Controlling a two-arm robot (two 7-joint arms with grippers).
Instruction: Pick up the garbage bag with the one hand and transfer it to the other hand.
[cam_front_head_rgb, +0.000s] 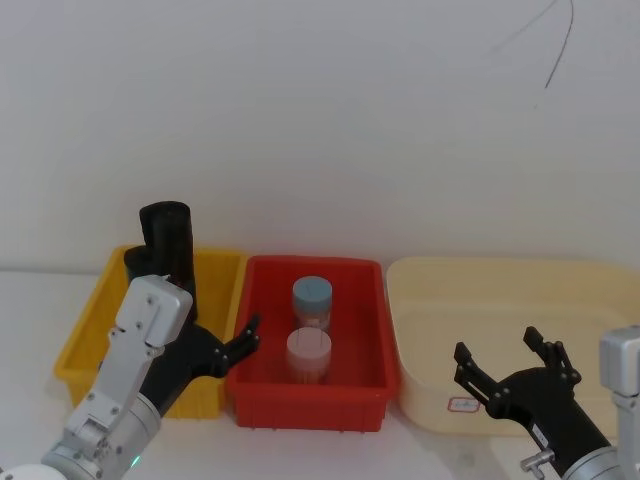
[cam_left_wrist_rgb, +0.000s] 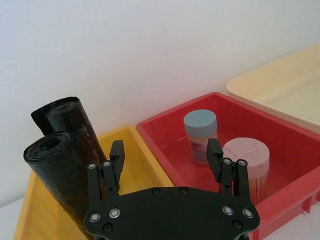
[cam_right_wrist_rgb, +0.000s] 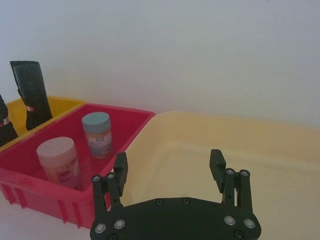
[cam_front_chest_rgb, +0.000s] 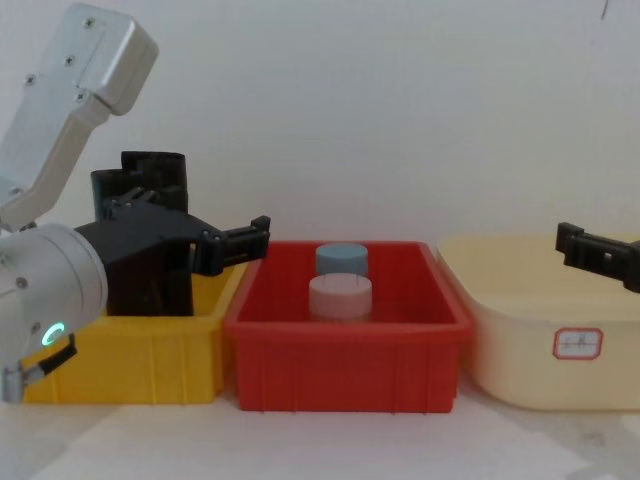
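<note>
White wall (cam_front_head_rgb: 320, 120) behind; garbage bag (cam_front_head_rgb: 168, 240) is stood upright in yellow bin (cam_front_head_rgb: 85, 330), ungrasped. Left gripper (cam_left_wrist_rgb: 165, 150) is held spread beside it, right gripper (cam_right_wrist_rgb: 168, 161) spread over cream bin (cam_front_head_rgb: 500, 275). Pickup, handover outstanding.

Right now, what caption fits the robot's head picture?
Left gripper open near the garbage bag in the yellow bin; right gripper open near the cream tub.
</note>
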